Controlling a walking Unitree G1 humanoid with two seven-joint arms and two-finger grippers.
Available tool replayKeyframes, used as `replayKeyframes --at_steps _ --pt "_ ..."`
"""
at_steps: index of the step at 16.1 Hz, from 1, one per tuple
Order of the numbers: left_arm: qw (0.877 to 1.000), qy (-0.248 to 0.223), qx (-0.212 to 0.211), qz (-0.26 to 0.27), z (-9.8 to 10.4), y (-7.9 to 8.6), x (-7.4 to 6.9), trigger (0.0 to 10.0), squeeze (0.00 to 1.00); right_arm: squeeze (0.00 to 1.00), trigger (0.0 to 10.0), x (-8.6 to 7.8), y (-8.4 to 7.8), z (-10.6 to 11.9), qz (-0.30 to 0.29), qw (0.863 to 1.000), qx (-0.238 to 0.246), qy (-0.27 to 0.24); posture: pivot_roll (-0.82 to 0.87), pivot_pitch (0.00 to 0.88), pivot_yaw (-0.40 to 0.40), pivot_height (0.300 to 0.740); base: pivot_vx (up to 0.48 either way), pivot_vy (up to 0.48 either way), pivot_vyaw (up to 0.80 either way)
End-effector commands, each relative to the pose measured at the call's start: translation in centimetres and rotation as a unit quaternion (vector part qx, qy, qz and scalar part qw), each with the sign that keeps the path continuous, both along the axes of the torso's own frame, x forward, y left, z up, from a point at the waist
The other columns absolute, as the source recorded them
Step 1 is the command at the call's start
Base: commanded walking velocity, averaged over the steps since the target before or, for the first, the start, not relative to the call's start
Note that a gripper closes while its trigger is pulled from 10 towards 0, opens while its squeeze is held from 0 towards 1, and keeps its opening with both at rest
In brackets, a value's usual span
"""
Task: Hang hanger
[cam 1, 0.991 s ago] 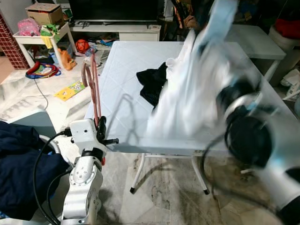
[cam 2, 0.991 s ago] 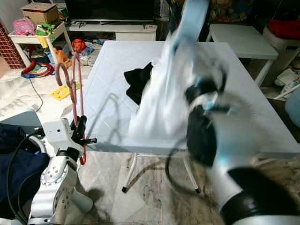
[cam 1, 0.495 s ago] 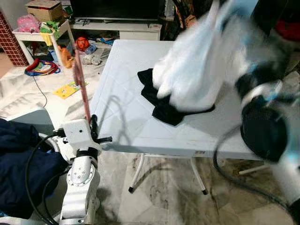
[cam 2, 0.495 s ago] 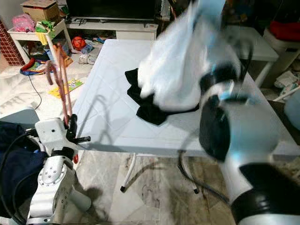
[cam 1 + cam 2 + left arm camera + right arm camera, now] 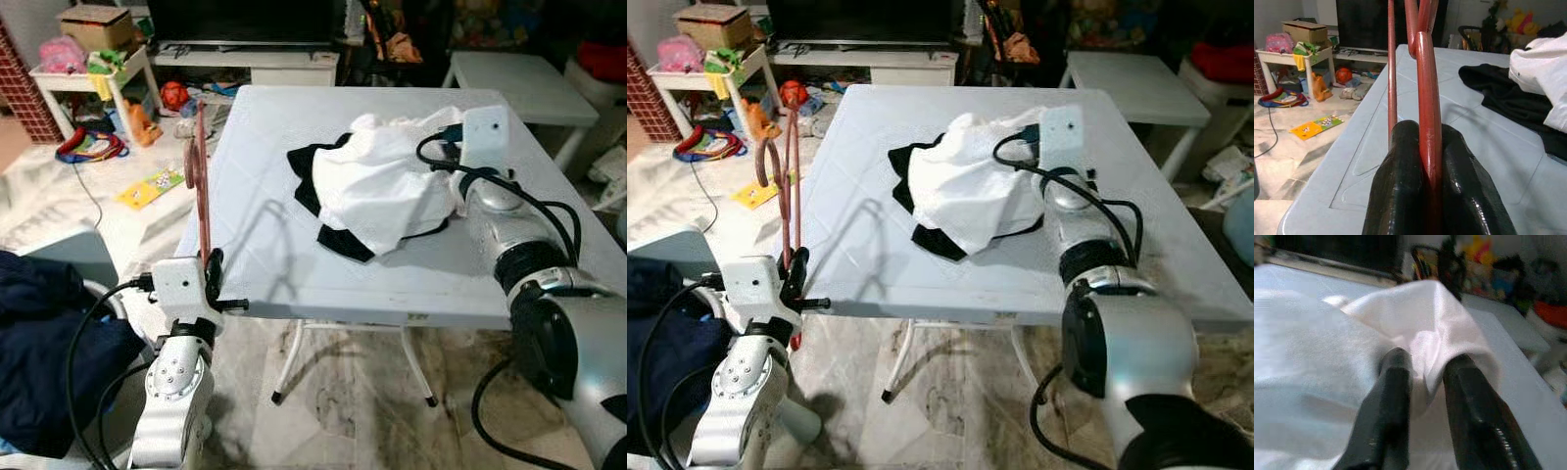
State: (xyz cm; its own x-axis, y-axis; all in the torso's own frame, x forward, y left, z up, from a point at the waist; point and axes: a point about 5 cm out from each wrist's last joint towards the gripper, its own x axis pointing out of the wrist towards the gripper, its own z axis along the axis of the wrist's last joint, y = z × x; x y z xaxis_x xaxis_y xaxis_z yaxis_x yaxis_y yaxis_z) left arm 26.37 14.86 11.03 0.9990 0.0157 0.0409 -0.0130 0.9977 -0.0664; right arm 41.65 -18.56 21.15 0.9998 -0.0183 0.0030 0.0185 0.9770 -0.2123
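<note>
Since prev. frame the white garment (image 5: 377, 186) dropped from mid-air onto the desk (image 5: 265, 245), covering part of a black garment (image 5: 312, 181). Right gripper (image 5: 1422, 382) fingers stood open around a white fold; fingertips visible against the cloth. Left gripper (image 5: 1425, 161), off desk's left edge, clamped the red hanger (image 5: 201, 181): long axis upright, hook end up, lower part hidden.

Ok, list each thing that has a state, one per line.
red hanger: upright, clamped in the left gripper.
white garment: crumpled on the table, loose between the right gripper's open fingers.
black garment: bunched on the table, partly under the white garment.
</note>
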Motion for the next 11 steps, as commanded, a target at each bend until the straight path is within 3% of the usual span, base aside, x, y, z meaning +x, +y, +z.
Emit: replayKeyframes --at_steps 1,3,5,9,11 --pt "1.000 -0.006 0.006 0.005 0.5 0.4 -0.1 10.0 0.00 1.00 10.0 0.0 0.7 0.4 0.026 0.999 -0.006 -0.020 -0.03 0.000 0.011 0.740 0.000 0.000 0.00" --pt "0.999 -0.019 0.005 -0.030 1.6 0.0 -0.1 10.0 0.00 1.00 10.0 -0.6 1.7 -0.9 0.063 0.997 0.000 -0.035 -0.05 0.000 0.019 0.740 0.000 0.000 0.00" --pt "0.998 -0.041 0.018 -0.032 2.9 -0.3 0.1 10.0 0.00 1.00 10.0 -1.8 2.0 -1.6 0.083 0.993 0.043 -0.077 -0.05 0.000 0.021 0.740 0.000 0.000 0.00" --pt "0.998 -0.037 0.023 -0.034 3.0 -0.4 -0.1 10.0 0.00 1.00 10.0 -4.9 1.5 -3.9 0.044 0.987 0.113 -0.105 -0.04 0.000 0.025 0.740 0.000 0.000 0.00" --pt "0.999 -0.027 0.024 -0.036 2.6 -0.4 -0.4 10.0 0.00 1.00 10.0 -6.3 1.9 -4.8 0.052 0.989 0.101 -0.098 -0.05 0.000 0.029 0.740 0.000 0.000 0.00"
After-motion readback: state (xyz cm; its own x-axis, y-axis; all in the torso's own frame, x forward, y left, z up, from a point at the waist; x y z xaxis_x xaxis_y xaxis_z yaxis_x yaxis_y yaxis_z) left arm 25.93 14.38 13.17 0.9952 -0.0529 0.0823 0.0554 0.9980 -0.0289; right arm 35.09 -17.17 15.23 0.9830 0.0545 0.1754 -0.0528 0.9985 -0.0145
